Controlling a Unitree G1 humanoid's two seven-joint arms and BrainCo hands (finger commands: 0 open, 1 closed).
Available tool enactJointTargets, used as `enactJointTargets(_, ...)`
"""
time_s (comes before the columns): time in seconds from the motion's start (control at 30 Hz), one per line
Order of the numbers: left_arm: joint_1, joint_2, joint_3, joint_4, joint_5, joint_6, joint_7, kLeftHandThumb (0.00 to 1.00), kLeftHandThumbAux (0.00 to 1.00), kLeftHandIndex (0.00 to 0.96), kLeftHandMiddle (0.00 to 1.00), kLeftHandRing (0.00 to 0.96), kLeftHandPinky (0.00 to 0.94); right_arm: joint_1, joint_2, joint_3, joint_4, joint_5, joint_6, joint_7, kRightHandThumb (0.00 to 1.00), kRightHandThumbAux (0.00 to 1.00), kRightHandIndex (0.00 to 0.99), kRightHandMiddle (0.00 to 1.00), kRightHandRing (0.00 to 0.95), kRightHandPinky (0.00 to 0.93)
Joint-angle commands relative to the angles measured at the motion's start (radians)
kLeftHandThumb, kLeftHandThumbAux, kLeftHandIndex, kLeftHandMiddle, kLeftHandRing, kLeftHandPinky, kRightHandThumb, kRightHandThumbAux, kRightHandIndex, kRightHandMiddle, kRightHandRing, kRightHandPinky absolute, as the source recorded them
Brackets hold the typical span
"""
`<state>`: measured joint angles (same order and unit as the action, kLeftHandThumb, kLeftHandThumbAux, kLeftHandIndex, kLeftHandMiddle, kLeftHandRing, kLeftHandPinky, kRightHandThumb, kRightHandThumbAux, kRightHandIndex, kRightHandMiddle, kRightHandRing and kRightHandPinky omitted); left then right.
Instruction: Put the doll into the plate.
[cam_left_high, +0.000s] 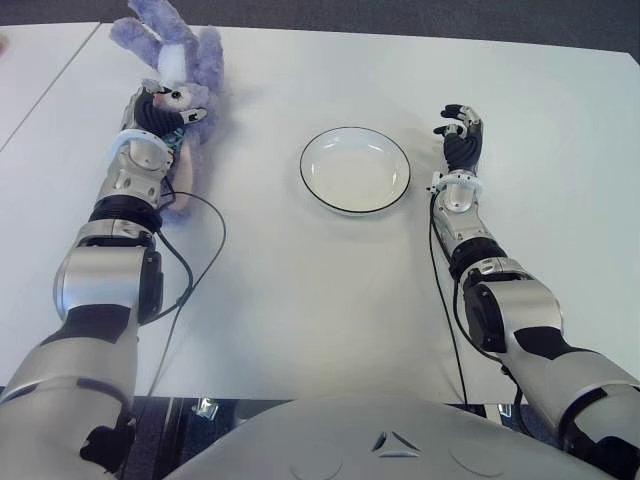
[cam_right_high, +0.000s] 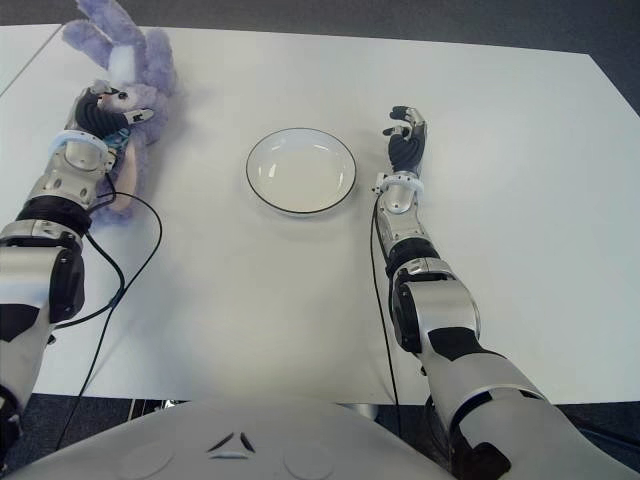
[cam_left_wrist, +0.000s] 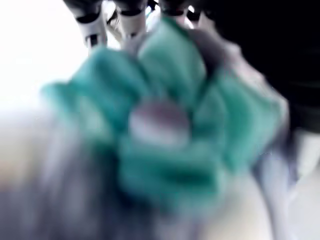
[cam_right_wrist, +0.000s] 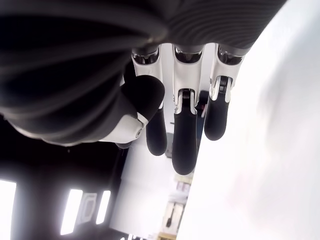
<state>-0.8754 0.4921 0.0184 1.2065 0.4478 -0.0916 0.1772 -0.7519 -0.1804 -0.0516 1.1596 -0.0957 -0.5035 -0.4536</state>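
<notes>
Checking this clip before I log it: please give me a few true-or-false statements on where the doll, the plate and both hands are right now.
1. The doll already lies in the plate. False: the plate holds nothing; the doll is on the table, far to the plate's left.
2. The left hand is on the doll's body. True.
3. The right hand holds the plate's rim. False: it shows just right of the plate, apart from it, holding nothing.
4. The plate is white with a dark rim. True.
5. The doll is purple with a teal bow. True.
</notes>
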Motion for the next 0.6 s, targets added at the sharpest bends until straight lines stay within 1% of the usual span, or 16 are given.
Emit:
enactJointTargets(0.03,0.152,-0.190,-0.139,0.151,0.097,0.110,0.117,0.203,0.708,0.580,0.476,0.464,0.456,0.347,0.073,0.015,0.173,-0.038,-0.001,-0.014,1.000,0.664,0.296,0.323,0.465,0.283)
enactJointTargets(0.07,0.153,-0.194,-0.147,0.153,0.101,0.110,0.133,0.251,0.719,0.606,0.514,0.505,0.507,0.347,0.073,0.016,0.173,-0.038,-0.001,-0.015,1.000,0.665,0.296,0.323,0.465,0.285)
enactJointTargets(0.1,0.153,-0.202,-0.162,0.153,0.112,0.111,0.161,0.268,0.723,0.616,0.527,0.520,0.525,0.347,0.073,0.015,0.173,-0.038,-0.001,-0.014,1.000,0.665,0.296,0.323,0.465,0.286)
enactJointTargets(0.17,0.152,-0.212,-0.196,0.153,0.139,0.105,0.220,0.391,0.726,0.692,0.678,0.676,0.694,0.346,0.074,0.012,0.173,-0.034,-0.001,-0.009,1.000,0.665,0.297,0.322,0.464,0.298)
enactJointTargets(0.2,0.152,-0.214,-0.215,0.153,0.156,0.100,0.244,0.414,0.726,0.706,0.707,0.705,0.725,0.346,0.075,0.011,0.173,-0.032,-0.001,-0.007,1.000,0.665,0.297,0.322,0.464,0.300)
enactJointTargets(0.27,0.152,-0.214,-0.234,0.154,0.168,0.094,0.264,0.489,0.717,0.752,0.783,0.780,0.805,0.346,0.076,0.009,0.172,-0.029,-0.001,-0.005,1.000,0.665,0.298,0.320,0.464,0.302)
enactJointTargets(0.37,0.149,-0.211,-0.276,0.157,0.201,0.096,0.284,0.541,0.711,0.778,0.821,0.814,0.826,0.346,0.078,0.006,0.172,-0.026,-0.003,-0.001,1.000,0.665,0.299,0.319,0.464,0.300)
enactJointTargets(0.43,0.148,-0.208,-0.298,0.159,0.218,0.100,0.290,0.563,0.709,0.784,0.827,0.817,0.812,0.346,0.080,0.005,0.172,-0.024,-0.004,0.000,1.000,0.665,0.300,0.319,0.464,0.300)
enactJointTargets(0.5,0.145,-0.205,-0.320,0.161,0.234,0.104,0.293,0.577,0.710,0.784,0.824,0.809,0.782,0.346,0.081,0.003,0.171,-0.022,-0.006,0.002,1.000,0.665,0.301,0.318,0.464,0.299)
enactJointTargets(0.57,0.140,-0.195,-0.348,0.159,0.257,0.104,0.295,0.594,0.714,0.777,0.809,0.777,0.714,0.346,0.084,0.000,0.171,-0.020,-0.009,0.002,1.000,0.665,0.302,0.318,0.464,0.298)
enactJointTargets(0.6,0.137,-0.189,-0.362,0.158,0.268,0.103,0.296,0.599,0.717,0.769,0.804,0.775,0.726,0.346,0.085,0.000,0.170,-0.019,-0.010,0.002,1.000,0.666,0.302,0.318,0.464,0.293)
